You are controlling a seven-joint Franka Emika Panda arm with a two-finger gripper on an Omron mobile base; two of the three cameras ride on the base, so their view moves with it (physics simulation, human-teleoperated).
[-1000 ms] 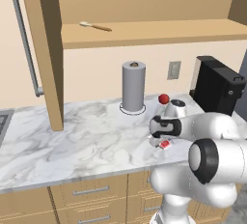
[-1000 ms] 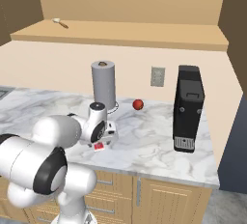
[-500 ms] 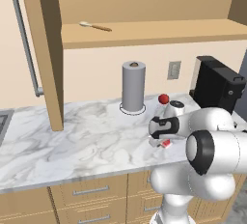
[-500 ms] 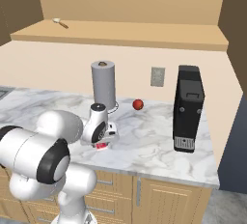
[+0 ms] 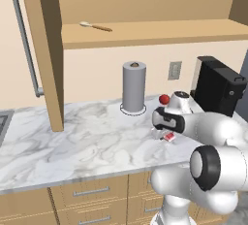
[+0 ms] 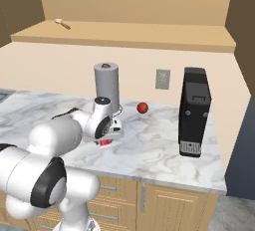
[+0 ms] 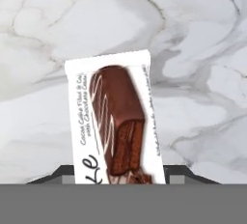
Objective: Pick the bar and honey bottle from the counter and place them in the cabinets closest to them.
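Note:
The bar (image 7: 113, 121), a white wrapper with a chocolate bar printed on it, is held just above the marble counter (image 5: 87, 141). Its red end (image 5: 169, 136) (image 6: 104, 143) peeks out under my hand. My gripper (image 5: 162, 134) (image 6: 107, 138) (image 7: 120, 172) points down at the counter, its two dark tips pressed against the bar's long edges, shut on it. The bar has been lifted a little off the marble. The cabinets' open shelf (image 5: 155, 32) runs above, with an open door (image 5: 43, 49) at the left. The honey bottle is out of view.
A tall grey cylinder (image 5: 133, 87) stands behind my hand, a small red ball (image 5: 164, 99) beside it. A black coffee machine (image 5: 218, 86) sits close on the right. A wooden spoon (image 5: 97, 26) lies on the shelf. The counter's front edge is near.
The jaws have come together from wide open onto the bar's edges. The hand has stayed over the same spot on the counter.

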